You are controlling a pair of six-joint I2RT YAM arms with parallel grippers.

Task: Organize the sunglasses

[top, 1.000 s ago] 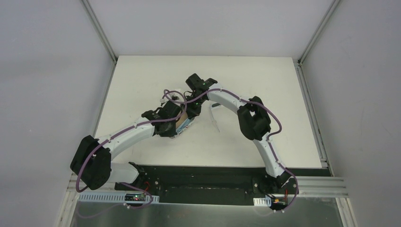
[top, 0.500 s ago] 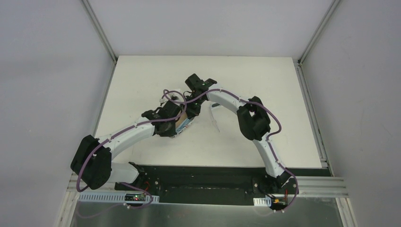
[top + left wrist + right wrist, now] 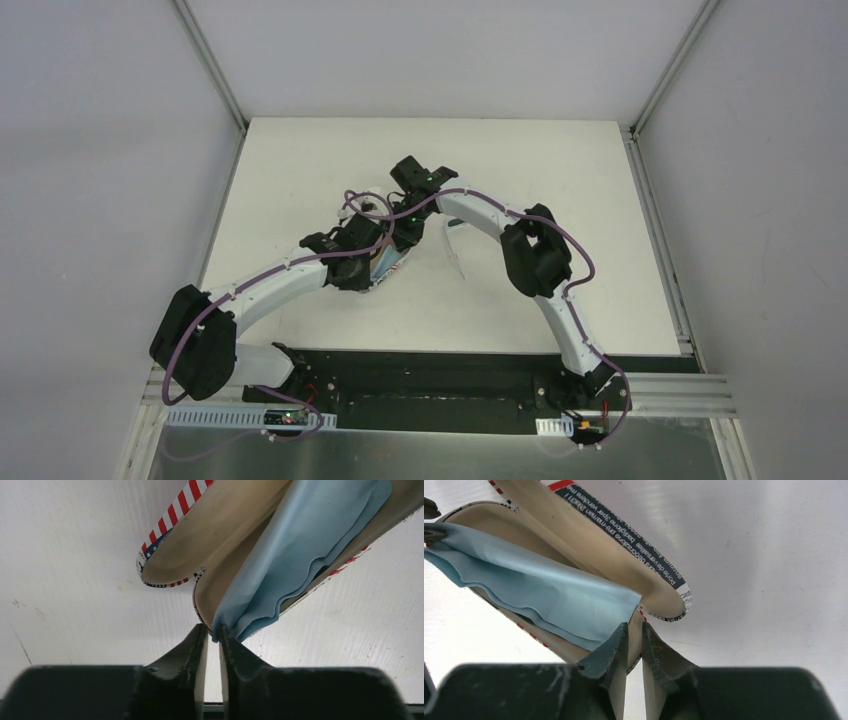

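Note:
The sunglasses point(image 3: 455, 252) lie on the table just right of where my arms meet, thin white frame and temple arms showing. An open printed case point(image 3: 225, 540) with a beige inside holds a light blue cloth point(image 3: 300, 545). My left gripper point(image 3: 213, 630) has its jaws a slit apart, with the case's rim and the cloth's corner between the tips. At the case's other end point(image 3: 659, 587), my right gripper point(image 3: 635, 627) has its jaws slightly apart around the shell wall beside the cloth point(image 3: 539, 592). In the top view both grippers point(image 3: 372, 268) point(image 3: 405, 232) cover most of the case point(image 3: 388, 262).
The white table point(image 3: 560, 160) is walled by grey panels on the left, right and back. A black base plate point(image 3: 420, 365) with both arm mounts runs along the near edge. The right arm's elbow point(image 3: 535, 260) hangs close to the sunglasses.

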